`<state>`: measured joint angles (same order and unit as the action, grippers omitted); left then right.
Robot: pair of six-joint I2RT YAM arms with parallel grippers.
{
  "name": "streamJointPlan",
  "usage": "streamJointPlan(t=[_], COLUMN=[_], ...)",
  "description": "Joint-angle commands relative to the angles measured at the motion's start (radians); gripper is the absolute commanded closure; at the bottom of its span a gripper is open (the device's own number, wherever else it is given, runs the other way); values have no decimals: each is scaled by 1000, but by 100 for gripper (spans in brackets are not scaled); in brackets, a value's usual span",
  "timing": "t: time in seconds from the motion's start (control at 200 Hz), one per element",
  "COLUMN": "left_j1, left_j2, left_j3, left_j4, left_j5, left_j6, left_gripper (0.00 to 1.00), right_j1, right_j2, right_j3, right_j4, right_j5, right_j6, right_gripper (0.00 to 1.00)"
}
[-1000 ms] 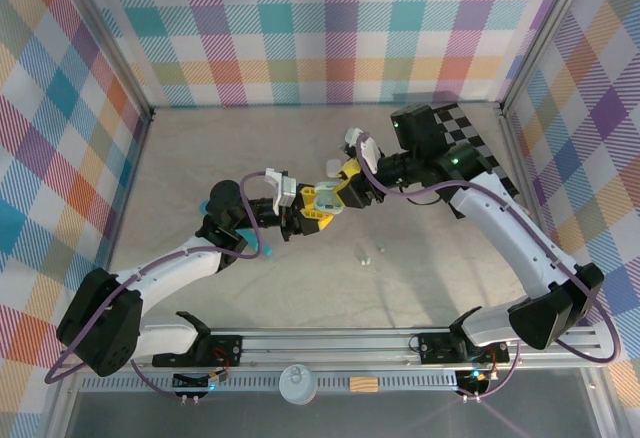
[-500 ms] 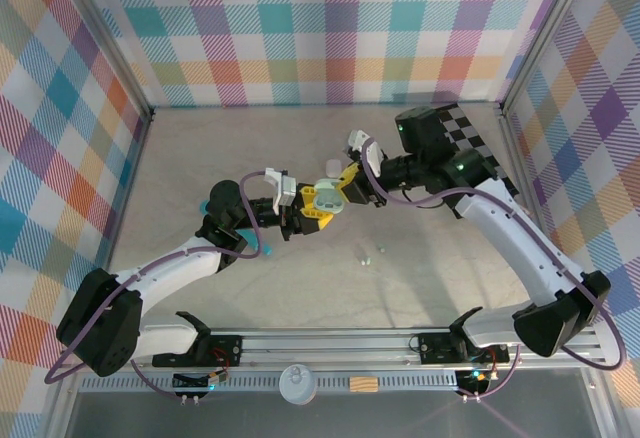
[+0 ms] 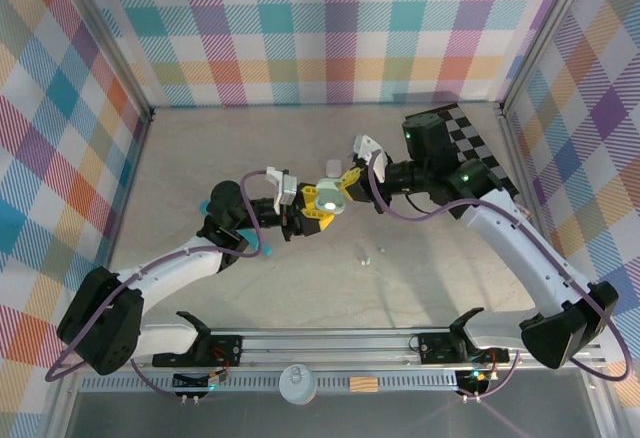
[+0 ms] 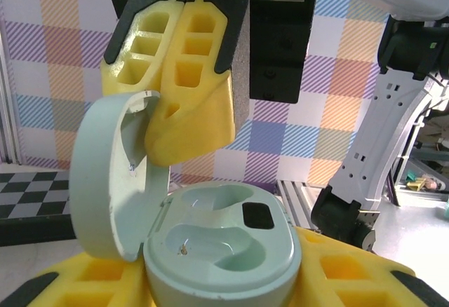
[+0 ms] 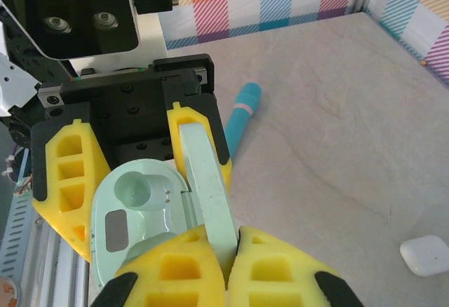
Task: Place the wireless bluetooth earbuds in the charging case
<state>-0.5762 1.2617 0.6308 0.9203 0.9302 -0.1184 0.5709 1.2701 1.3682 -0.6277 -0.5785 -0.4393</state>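
Mid-frame from above, the left claw (image 3: 311, 212) grips the open mint charging case (image 4: 224, 251). The right claw (image 3: 346, 184) pinches its raised lid (image 4: 105, 174). Two earbuds (image 3: 363, 256) lie on the desk (image 3: 200, 158) just below.

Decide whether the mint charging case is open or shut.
Open: the lid stands up off the base, pinched by the right gripper, wells exposed.

Upper middle of the right wrist view: a teal cylinder (image 5: 238, 121) with a pink band, lying flat on the beige stone-patterned table (image 5: 337, 111). Upper right of the top view: a black-and-white checkerboard (image 3: 480, 133) beside the plaid wall (image 3: 320, 28). Bottom centre there: a small wooden block (image 3: 362, 385) near a white round cap (image 3: 297, 385).
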Motion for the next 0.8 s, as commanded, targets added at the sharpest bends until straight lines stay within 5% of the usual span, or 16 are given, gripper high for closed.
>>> streamJointPlan(t=[0.0,0.14,0.3,0.57,0.795], left_j1=[-4,-4,-4,-4,-3], left_j2=[12,16,17,11,4], left_j3=[17,18,24,7,3], left_j4=[82,84,72,48,24], left_j5=[10,2,-7,-86,-154], left_j6=[-38,-38,-38,0,25], left_gripper=[54,41,37,15,12], right_j1=[-2,-1,4,76,130], right_j2=[-28,-42,-52,-54,-44], right_j3=[-4,-16,-23,-21,-25], right_j4=[52,79,96,129,152], right_j5=[-4,22,59,264,405], right_j6=[-11,-7,-7,-2,5], right_gripper=[100,100,100,100,100])
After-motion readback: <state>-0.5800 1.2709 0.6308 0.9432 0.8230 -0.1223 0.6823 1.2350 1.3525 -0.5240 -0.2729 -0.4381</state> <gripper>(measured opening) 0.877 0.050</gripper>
